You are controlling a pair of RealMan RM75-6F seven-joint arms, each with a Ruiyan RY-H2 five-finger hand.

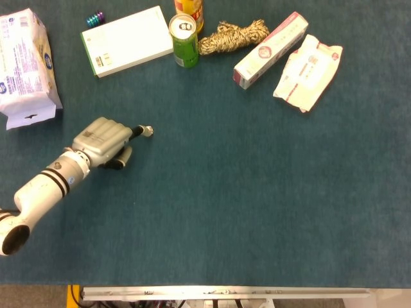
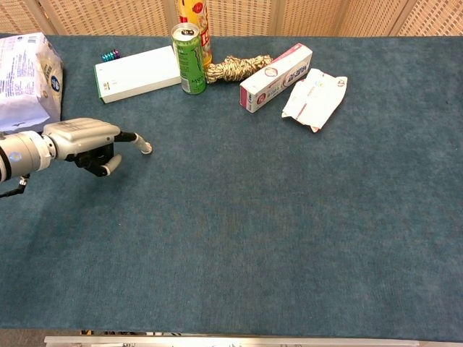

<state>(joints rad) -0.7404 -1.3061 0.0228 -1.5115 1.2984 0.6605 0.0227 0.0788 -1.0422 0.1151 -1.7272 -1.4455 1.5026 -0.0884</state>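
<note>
My left hand [image 1: 103,140] [image 2: 85,142] hovers low over the teal table at the left, palm down. Most fingers are curled under it and one finger [image 1: 142,131] [image 2: 137,141] sticks out to the right. Nothing is in the hand. The nearest things are a white and blue tissue pack [image 1: 22,64] [image 2: 22,79] behind it to the left and a flat white box [image 1: 127,40] [image 2: 137,72] behind it. My right hand shows in neither view.
Along the far edge stand a green can [image 1: 185,42] [image 2: 189,59] and a yellow can [image 1: 190,9] [image 2: 195,18]. Right of them lie a rope bundle [image 1: 232,36] [image 2: 235,67], a pink-white carton [image 1: 270,50] [image 2: 276,77] and a white-red packet [image 1: 308,72] [image 2: 315,97]. A small purple-green object [image 1: 96,18] [image 2: 111,55] is by the box.
</note>
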